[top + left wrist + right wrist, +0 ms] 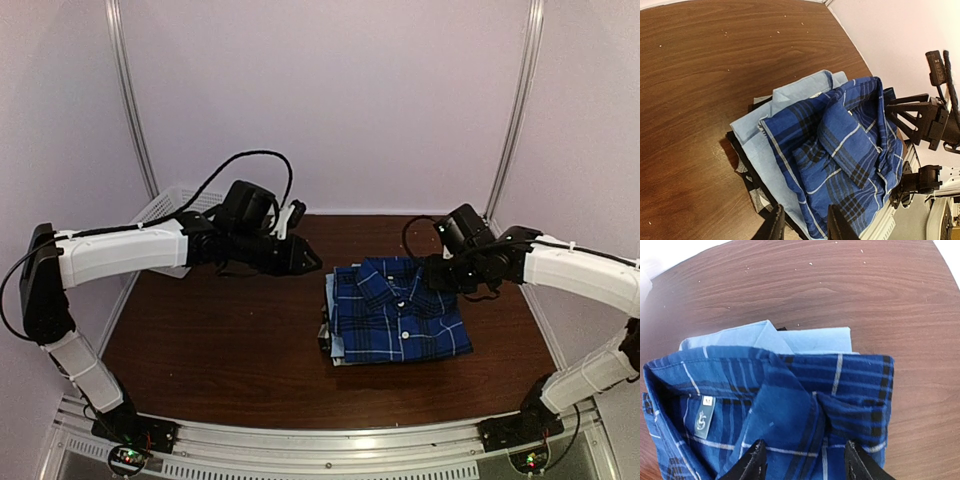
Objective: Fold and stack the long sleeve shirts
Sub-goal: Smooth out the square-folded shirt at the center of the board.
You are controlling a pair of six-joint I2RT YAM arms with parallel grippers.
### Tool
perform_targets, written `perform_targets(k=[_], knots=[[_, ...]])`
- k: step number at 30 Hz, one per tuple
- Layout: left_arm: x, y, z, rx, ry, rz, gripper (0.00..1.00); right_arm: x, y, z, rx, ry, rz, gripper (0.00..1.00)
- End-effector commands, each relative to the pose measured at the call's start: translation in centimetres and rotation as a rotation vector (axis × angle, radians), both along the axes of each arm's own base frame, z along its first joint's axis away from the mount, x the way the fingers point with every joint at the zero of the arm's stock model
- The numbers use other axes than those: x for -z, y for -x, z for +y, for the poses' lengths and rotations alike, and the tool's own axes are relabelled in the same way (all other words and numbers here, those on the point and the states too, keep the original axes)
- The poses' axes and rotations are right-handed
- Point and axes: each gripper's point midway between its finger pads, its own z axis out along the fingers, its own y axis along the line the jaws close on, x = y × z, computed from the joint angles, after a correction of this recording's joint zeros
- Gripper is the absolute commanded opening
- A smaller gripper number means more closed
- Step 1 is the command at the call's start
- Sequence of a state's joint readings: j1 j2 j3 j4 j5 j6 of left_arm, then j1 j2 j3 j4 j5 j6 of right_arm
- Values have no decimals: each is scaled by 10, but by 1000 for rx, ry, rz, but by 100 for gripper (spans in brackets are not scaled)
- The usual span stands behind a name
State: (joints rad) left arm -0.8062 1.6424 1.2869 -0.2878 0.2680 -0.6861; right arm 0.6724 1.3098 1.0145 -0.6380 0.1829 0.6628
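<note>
Looks like the tail end of a stacking step. Folded plaid shirt [400, 312] on top of a pile near the middle of the table [220, 340], collar up. Right under it, a light blue shirt [790, 95], poking out a little past the plaid one. At the very bottom, darker folded shirts [745, 172]. Right claw [804, 447] about half open just over the collar end of the plaid shirt, with nothing in its grip. Cannot tell whether touching the cloth or only very near. Left claw [806, 212] open too and holding nothing, up in the air on the left of the pile and apart from it. Next move, at a guess: lift the right claw straight up and away. Calls for a slow, clean lift, so as not to catch the collar and pull the top shirt crooked. Maybe also a small push on the edges to line the pile up, since a bit uneven on one side. White lattice basket [165, 205] at the far left corner, behind the left arm and well apart from the pile. Cannot see into it from here. Nothing between either claw and the shirts.
</note>
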Motion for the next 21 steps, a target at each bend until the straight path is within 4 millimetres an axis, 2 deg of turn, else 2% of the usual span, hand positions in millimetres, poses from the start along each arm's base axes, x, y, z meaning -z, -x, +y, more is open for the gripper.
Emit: perform_targets(k=[1,9,10,14,18,21], knots=[[-14,-4,-12,28,42,-40,31,-16,-22,17,-31,-33,-60,53],[-9,-2,-15,39,39,-21,31,-1,-57,19,-19,13,-47,53],[-8,-2,-15,39,39,-21,31,2,-61,18,-16,12,-43,52],[-7,-1,-15,40,39,-14,30,11,-79,10,5,31,-28,33],[-7,1,-14,36,37,-15,30,9,-92,13,15,49,-34,26],[-6,2,-12,30,36,-12,30,15,-94,18,6,47,-12,27]])
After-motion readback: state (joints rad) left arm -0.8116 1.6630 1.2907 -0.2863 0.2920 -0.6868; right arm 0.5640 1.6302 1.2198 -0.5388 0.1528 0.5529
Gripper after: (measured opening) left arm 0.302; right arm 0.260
